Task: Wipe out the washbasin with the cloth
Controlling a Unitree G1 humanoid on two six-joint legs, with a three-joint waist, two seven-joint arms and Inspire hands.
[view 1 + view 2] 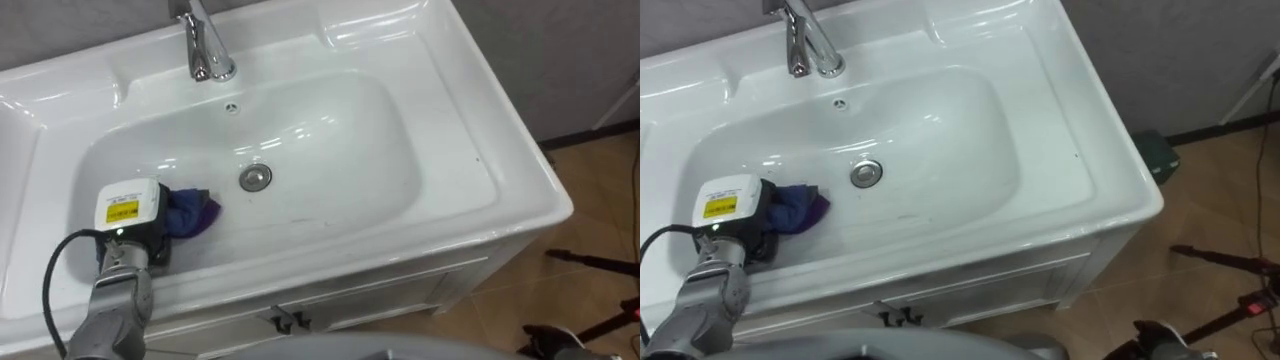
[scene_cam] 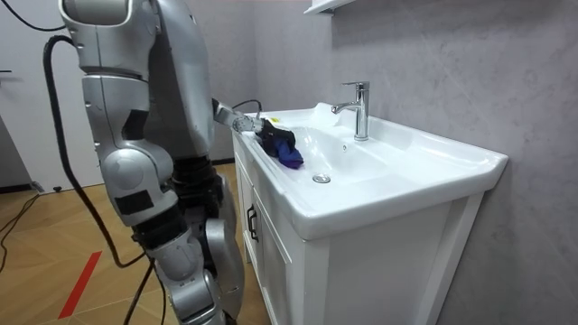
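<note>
Left hand (image 1: 140, 225) sits in basin (image 1: 390, 150), by its left front wall. Cloth (image 1: 192, 212) touches the hand, just right of it. Drain (image 1: 256, 177) further right, slightly behind. Faucet (image 1: 205, 48) well behind, on back rim.

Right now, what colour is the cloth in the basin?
The cloth is dark blue with a purple edge, clearest in the left eye view.

Blue-purple cloth (image 1: 192, 212) in white basin (image 1: 330, 130), chrome tap (image 1: 205, 45).
</note>
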